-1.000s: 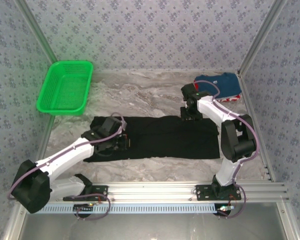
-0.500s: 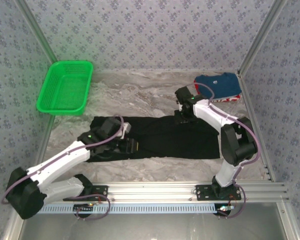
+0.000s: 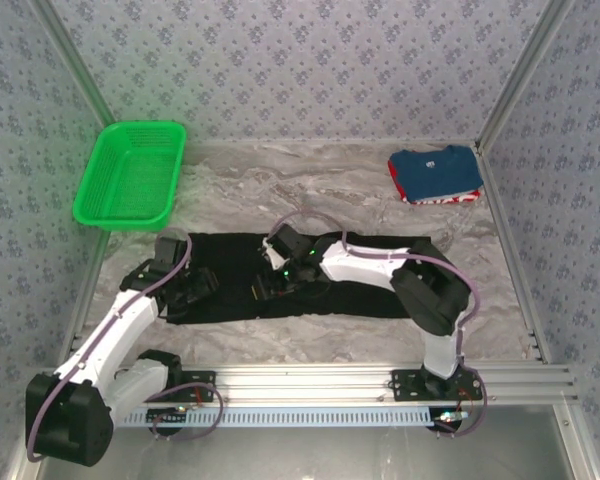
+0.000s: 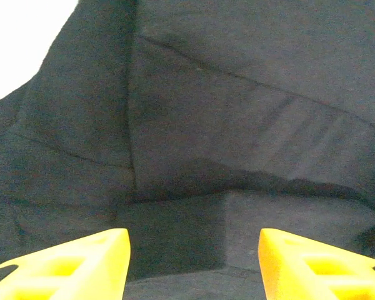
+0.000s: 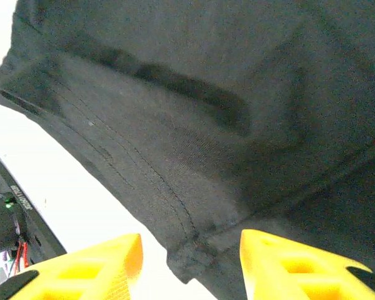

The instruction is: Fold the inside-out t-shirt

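At the table's [image 3: 310, 190] centre the right gripper [image 5: 190, 237], in from 2 o'clock, and left gripper [image 4: 194, 240], newly opened, hover jaws spread over the inside-out t-shirt [image 3: 350, 300]; green basket [image 3: 130, 180] unmoved at 10 o'clock.

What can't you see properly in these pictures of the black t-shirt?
- Top view: the right arm lies across the t-shirt and hides part of its middle.
- Top view: the small mark on the folded blue shirt is too tiny to read.
- Left wrist view: the bottom edge cuts off the left gripper behind its yellow tips.
- Right wrist view: the bottom edge cuts off the right gripper the same way.
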Robot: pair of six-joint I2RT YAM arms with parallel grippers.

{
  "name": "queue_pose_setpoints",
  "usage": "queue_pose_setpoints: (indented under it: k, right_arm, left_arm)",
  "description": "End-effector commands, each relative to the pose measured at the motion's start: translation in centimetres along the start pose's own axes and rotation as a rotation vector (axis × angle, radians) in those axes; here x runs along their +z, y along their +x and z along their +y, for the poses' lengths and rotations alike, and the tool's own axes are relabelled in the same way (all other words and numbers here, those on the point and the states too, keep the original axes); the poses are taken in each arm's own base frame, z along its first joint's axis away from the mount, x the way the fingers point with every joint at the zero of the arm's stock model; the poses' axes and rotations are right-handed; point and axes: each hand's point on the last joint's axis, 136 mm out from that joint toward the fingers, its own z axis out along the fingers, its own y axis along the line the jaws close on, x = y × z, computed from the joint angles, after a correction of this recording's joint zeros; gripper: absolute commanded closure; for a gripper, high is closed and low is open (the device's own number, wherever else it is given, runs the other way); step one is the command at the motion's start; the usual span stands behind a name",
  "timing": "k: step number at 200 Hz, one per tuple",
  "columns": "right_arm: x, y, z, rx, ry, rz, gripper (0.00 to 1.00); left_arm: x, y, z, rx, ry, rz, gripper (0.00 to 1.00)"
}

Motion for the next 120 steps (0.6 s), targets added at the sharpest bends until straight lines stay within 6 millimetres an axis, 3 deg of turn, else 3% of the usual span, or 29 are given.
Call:
queue_pose_setpoints:
  k: [1,42,102,120]
  right_arm:
    - [1.0,-0.5,0.7,0.053,-0.020,0.012,0.53]
    - [1.7,0.7,-0.2,0.067,0.030,0.052,0.61]
    - [1.3,1.9,-0.9,0.064,0.073,0.089,0.89]
    - [0.8,1.9,-0.8,0.066,0.077,0.089,0.95]
  left_arm:
    - [0.4,-0.5,1.5,-0.025,-0.067,-0.037,0.43]
    - [2.1,0.8,1.8,-0.036,-0.053,0.008,0.51]
    - [2.1,1.2,1.7,-0.048,-0.030,0.003,0.89]
    - [1.7,1.1,1.9,-0.057,-0.029,-0.015,0.94]
